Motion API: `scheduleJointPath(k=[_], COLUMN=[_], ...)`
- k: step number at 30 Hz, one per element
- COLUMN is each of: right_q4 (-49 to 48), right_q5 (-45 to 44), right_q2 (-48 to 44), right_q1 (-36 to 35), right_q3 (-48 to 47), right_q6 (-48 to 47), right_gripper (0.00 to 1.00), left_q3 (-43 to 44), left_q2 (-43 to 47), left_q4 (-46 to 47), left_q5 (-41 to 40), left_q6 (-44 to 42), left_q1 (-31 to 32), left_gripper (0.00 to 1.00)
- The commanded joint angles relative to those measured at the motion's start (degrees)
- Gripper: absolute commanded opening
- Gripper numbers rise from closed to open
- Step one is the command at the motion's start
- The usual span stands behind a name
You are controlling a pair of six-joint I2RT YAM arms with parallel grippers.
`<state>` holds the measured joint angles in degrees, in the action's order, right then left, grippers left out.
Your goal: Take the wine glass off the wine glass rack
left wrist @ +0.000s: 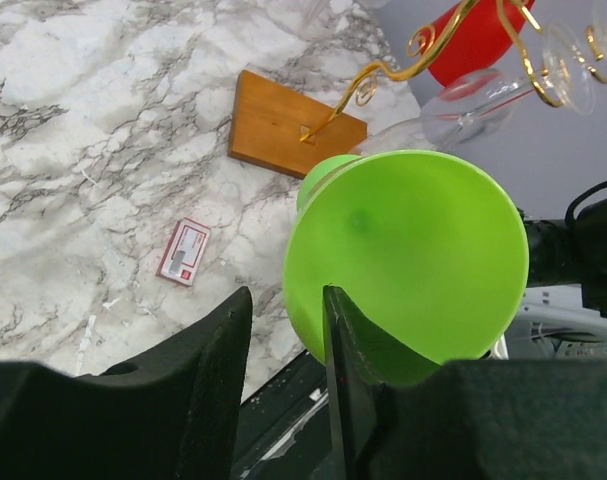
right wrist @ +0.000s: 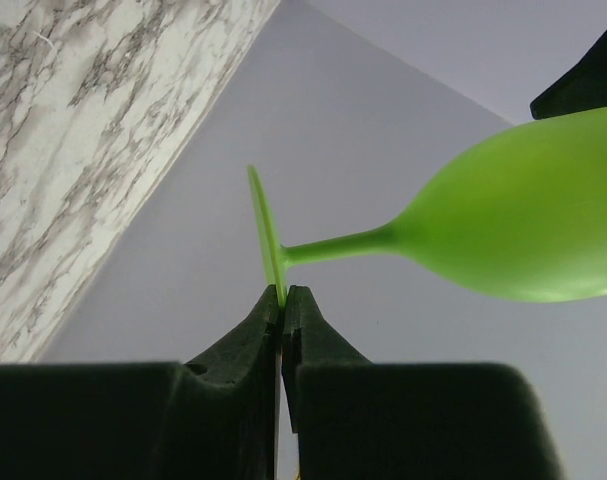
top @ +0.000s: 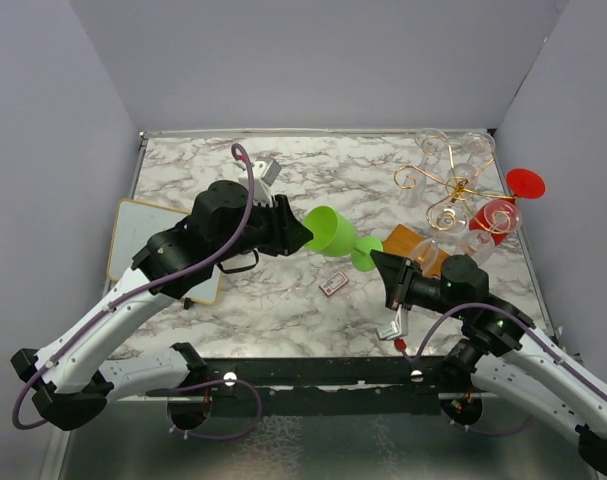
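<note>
Right gripper point(right wrist: 284, 292) is clamped on green glass point(top: 333, 230) foot edge; left gripper point(left wrist: 286, 295) is set narrow astride bowl rim, gap showing. Rack point(top: 461, 187) is seen close by foot.

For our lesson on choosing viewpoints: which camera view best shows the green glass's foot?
Right wrist: the foot is seen edge-on, its rim pinched in the shut right gripper. The top view shows it small, beside that gripper. In the left wrist view the bowl hides most of it.

The top camera looks down on the whole table point(top: 283, 295) from above its near edge. Both close wrist cameras share the green wine glass point(left wrist: 413, 260).
</note>
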<state>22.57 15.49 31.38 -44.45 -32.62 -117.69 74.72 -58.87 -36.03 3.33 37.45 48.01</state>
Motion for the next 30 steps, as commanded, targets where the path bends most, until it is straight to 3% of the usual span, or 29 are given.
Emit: scheduleJointPath(k=[1,6,10,16,22,26,27,28,29,30], right_q4=[-3.6,-3.7,-2.7,-3.0,-3.1,0.8,2.5,3.9,4.9,5.5], right_q5=[-2.3,-2.1,0.8,7.6,15.1,21.4,23.2,25.9,27.3,29.9], right_q2=[0.8,1.9,2.3,3.0,3.8,4.5,4.6,4.6,4.3,4.0], right_q1=[-0.9,-1.8,-1.9,-1.9,-1.9,-1.9,-1.9,-1.9,-1.9,-1.9], right_q3=[0.3,0.0,0.1,0.6,-2.0,-7.4,-9.0,-10.6,-12.0,-13.1], right_q6=[-7.7,-7.2,-3.2,7.5,17.7,26.4,28.5,31.1,34.1,37.5], right_gripper=[0.02,0.02,0.16,0.41,0.48,0.53,0.64,0.93,1.0,1.0], left_q3=[2.5,2.9,3.1,6.8,9.7,11.7,11.8,12.0,12.5,13.0], left_q2=[-1.9,-2.8,-2.3,-1.5,-0.5,-0.5,-0.6,-1.3,-2.1,-3.3], left_q4=[-3.5,-3.7,-3.7,-6.0,-9.3,-12.8,-13.2,-13.6,-14.4,-15.0], left_q5=[-0.1,-0.7,-3.1,-7.8,-13.0,-21.1,-22.7,-23.7,-24.6,-25.8], left_q6=[-3.0,-3.4,-3.4,-6.3,-8.3,-11.5,-12.9,-14.3,-15.4,-16.3], left_q1=[-0.1,-0.1,-0.1,-0.3,-0.5,-0.5,-0.5,-0.5,-0.5,-0.5], left_gripper=[0.34,0.15,0.0,0.0,0.0,0.0,0.0,0.0,0.0,0.0])
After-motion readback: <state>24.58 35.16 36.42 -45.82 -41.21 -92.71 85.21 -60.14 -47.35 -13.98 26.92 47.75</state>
